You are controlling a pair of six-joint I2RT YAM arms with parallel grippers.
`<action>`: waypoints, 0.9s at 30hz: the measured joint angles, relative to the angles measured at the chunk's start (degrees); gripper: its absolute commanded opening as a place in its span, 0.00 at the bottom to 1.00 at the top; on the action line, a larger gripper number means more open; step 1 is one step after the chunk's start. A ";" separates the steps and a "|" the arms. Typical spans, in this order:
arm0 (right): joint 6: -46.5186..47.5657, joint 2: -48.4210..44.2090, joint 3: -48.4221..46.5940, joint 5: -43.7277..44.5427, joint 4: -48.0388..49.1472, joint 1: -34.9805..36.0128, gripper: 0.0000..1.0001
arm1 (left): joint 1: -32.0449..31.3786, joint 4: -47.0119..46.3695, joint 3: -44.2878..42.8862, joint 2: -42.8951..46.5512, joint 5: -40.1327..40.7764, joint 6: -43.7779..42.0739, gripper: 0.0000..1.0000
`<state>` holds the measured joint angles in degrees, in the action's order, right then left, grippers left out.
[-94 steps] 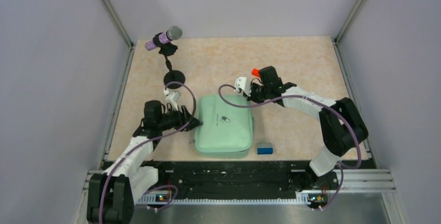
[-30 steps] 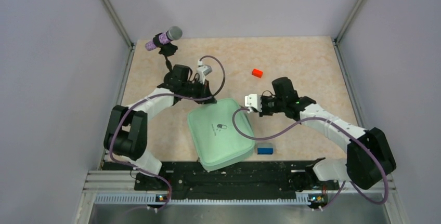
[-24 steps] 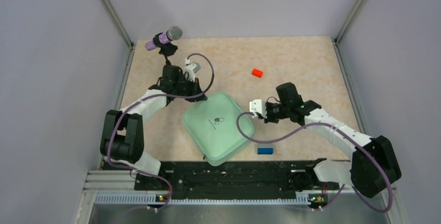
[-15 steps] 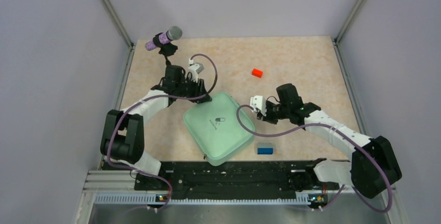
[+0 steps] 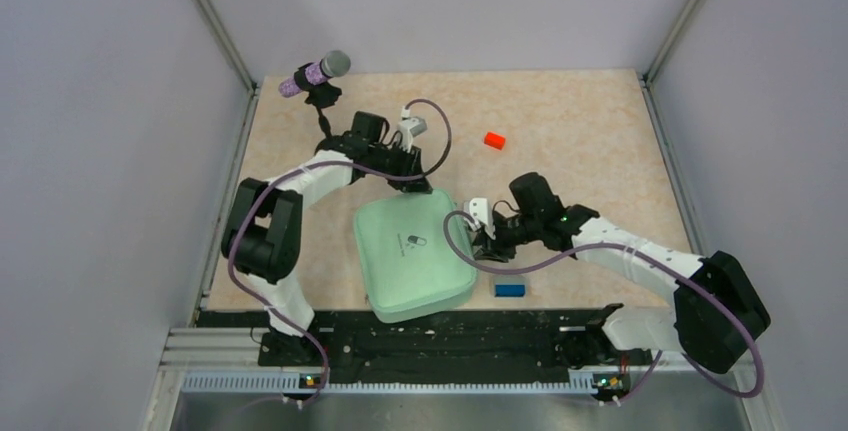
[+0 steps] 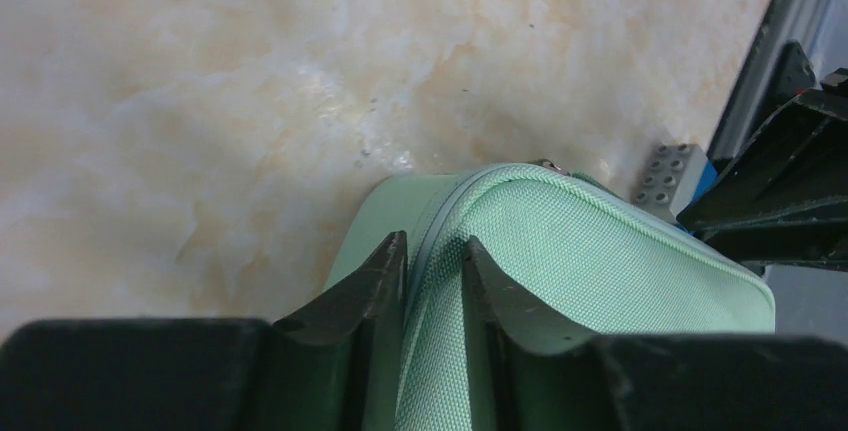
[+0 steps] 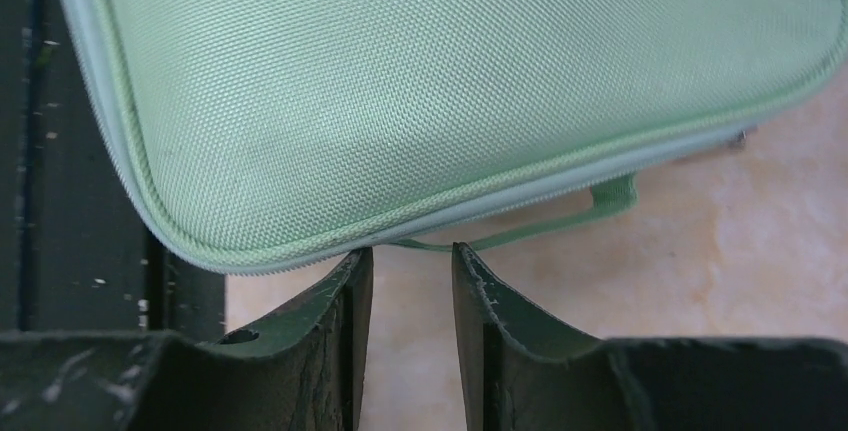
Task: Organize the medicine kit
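medicine kit (image 5: 412, 256) – overhead pill icon (image 5: 411, 242), right-wrist strap (image 7: 612, 194)

Mint-green zippered medicine kit (image 5: 412, 251) lies flat, closed, slightly rotated.

A small orange-red block (image 5: 494, 140) lies toward the back of the beige marbled surface (image 5: 580, 111). A blue block (image 5: 510, 289) sits near the front edge. A purple-banded microphone (image 5: 316, 74) stands in the far left corner.
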<state>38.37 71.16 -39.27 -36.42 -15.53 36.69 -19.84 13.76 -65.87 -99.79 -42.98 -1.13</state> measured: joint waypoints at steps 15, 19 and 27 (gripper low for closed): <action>2.38 -0.94 -2.16 -2.21 -3.69 -8.48 0.56 | -2.10 8.17 -11.13 -4.79 -5.75 -3.89 0.60; 4.15 0.74 -2.16 -2.75 -0.20 -9.70 0.56 | 0.04 13.16 -14.27 -3.17 -5.62 -7.19 0.60; 5.66 9.25 -2.43 -6.03 10.69 -9.86 0.55 | 0.00 21.59 -14.62 -1.66 -8.11 -11.56 0.57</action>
<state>44.03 80.40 -41.69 -42.46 -4.84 26.83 -19.84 35.35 -80.49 -101.45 -51.09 -12.69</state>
